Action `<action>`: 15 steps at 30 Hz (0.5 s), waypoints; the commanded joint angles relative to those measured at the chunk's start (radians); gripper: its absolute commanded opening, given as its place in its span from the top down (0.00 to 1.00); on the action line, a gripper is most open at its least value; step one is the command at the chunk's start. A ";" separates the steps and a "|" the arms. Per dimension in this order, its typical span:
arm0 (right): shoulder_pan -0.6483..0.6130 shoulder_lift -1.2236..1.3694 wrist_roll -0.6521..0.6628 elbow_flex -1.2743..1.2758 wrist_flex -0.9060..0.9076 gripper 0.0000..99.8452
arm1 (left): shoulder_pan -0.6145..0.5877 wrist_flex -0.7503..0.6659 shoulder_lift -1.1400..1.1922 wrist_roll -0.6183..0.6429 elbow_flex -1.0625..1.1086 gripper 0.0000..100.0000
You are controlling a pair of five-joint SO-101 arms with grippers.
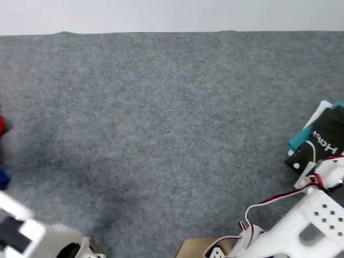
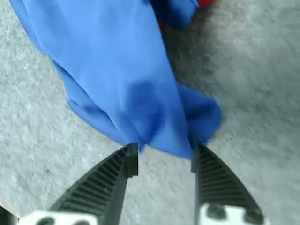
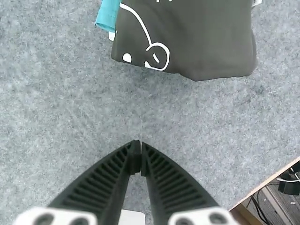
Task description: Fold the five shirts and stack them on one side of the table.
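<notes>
So the grey felt worktop (image 1: 161, 107) is bare across the middle, and all the action is at the two side edges.

The loose blue shirt (image 2: 117, 70) is bunched up at the left edge. It's thin, floppy fabric, light and a bit slick looking, so expect it to sag and drag instead of holding any shape. I'd pinch it at a hem or a shoulder corner. If you grab the lumpy middle you'll probably pick up several layers at once. Your left gripper (image 2: 164, 152) sits right at the shirt's near fold, fingers about half open with nothing between them.

Over at the right edge is the folded stack, with the black shirt (image 3: 197, 37) and its white line drawing on top. It looks like a thicker knit and lies flat and square, so I'd leave it alone. A teal shirt (image 3: 105, 14) pokes out underneath it, and in the high view a white layer (image 1: 321, 109) shows below that, probably another shirt. Your right gripper (image 3: 140, 145) hangs over bare felt just beside the stack, fingers pressed together and empty.

A scrap of red shirt (image 1: 2, 125) peeks in at the left edge, next to the blue one.

My count is three folded on the right (black, teal, white) and two loose on the left (blue, red). That makes five, if the white layer really is a shirt. Two arms, two grippers.
</notes>
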 commanded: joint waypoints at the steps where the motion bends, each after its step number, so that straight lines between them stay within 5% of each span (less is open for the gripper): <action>1: -0.010 -0.030 0.008 -0.002 0.036 0.99 | 0.015 -0.014 0.104 -0.009 -0.160 0.78; 11: -0.010 -0.031 0.008 -0.003 0.036 0.99 | 0.110 -0.014 0.408 -0.009 -0.288 0.78; 15: -0.012 -0.031 0.008 -0.003 0.036 0.99 | 0.144 -0.012 0.448 -0.008 -0.331 0.89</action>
